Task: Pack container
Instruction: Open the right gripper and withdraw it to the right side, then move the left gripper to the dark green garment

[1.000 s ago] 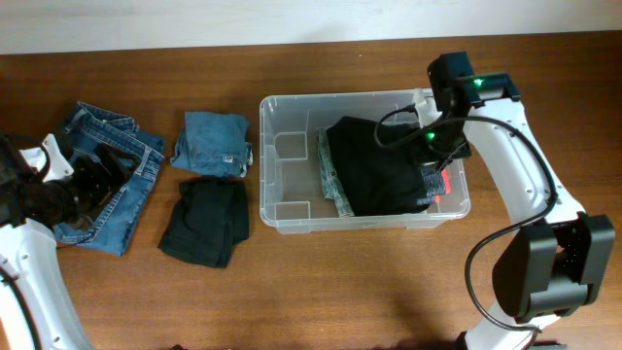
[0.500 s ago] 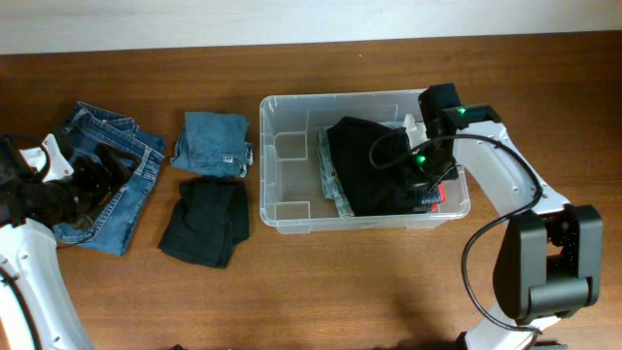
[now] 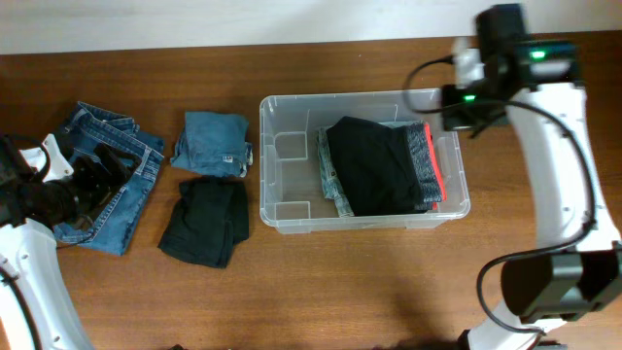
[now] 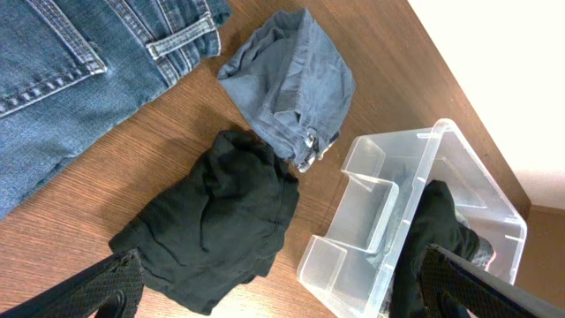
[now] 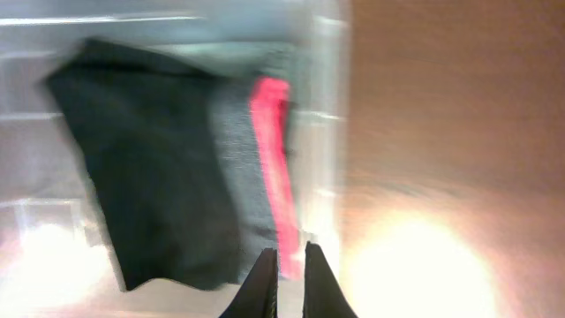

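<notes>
Overhead: brown wood table, white wall behind; left tool spread wide, right tool pinched together.

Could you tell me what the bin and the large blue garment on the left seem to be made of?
The container: clear glossy plastic; the table shows through its walls. The blue garment: likely matte denim, given its stitched seams and pocket.
</notes>
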`<state>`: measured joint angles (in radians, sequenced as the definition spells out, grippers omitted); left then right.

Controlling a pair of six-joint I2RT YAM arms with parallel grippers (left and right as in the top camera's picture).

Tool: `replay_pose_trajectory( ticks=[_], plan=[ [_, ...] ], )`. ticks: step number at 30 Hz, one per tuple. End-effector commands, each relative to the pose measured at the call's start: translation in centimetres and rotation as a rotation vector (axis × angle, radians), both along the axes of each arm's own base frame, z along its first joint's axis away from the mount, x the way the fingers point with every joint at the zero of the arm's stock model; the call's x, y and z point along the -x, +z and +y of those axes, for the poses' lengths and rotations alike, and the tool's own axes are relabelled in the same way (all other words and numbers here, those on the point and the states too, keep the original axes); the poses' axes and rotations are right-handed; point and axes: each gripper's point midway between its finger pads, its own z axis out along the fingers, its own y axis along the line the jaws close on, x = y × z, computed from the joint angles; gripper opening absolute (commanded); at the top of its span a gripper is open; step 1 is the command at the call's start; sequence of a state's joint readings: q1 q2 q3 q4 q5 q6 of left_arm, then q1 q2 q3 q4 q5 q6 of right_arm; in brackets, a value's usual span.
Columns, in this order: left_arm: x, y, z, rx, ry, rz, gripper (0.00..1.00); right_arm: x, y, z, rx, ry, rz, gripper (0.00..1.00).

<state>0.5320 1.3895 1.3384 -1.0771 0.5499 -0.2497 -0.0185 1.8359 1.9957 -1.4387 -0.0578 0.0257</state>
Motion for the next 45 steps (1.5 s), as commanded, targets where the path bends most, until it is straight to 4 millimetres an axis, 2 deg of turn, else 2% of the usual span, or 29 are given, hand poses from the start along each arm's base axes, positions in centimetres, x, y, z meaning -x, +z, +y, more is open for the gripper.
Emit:
replay_pose_trajectory(
  ticks=[1,2,3,9,14,18,32,36,43,45],
  plan=[
    [0.1,-0.3,-0.1,-0.005,-0.018,0.001,0.99,1.5,0.6,-6.4,0.056,-0.19,0.022,0.16],
    [0.1,-0.3,-0.1,-0.005,-0.018,0.001,1.0,2.0,0.6,-7.6,0.055,-0.223,0.034,0.28],
    [0.1,-0.3,-0.1,-0.005,-0.018,0.001,0.99,2.9,0.5,-10.3,0.052,-0.297,0.05,0.98],
    [0.1,-0.3,-0.1,-0.005,-0.018,0.001,0.99,5.3,0.5,-16.9,0.048,-0.484,0.051,0.98],
    [0.1,-0.3,-0.1,-0.005,-0.018,0.001,0.99,7.1,0.5,-20.1,0.046,-0.582,0.053,0.98],
    [0.1,-0.3,-0.1,-0.005,-0.018,0.001,0.99,8.1,0.5,-21.7,0.045,-0.631,0.055,0.99],
    [0.0,-0.2,-0.1,-0.008,-0.018,-0.004,1.0,8.4,0.5,-22.1,0.045,-0.643,0.053,0.98],
    [-0.1,-0.1,-0.2,0.052,0.052,0.016,0.99,8.4,0.5,-22.1,0.045,-0.643,0.053,0.98],
    [-0.1,-0.2,0.0,0.043,0.056,0.018,0.99,8.4,0.5,-22.1,0.045,-0.643,0.053,0.98],
    [0.6,-0.8,0.5,0.014,0.079,0.063,0.99,8.3,0.5,-22.1,0.045,-0.643,0.053,0.98]
  ],
)
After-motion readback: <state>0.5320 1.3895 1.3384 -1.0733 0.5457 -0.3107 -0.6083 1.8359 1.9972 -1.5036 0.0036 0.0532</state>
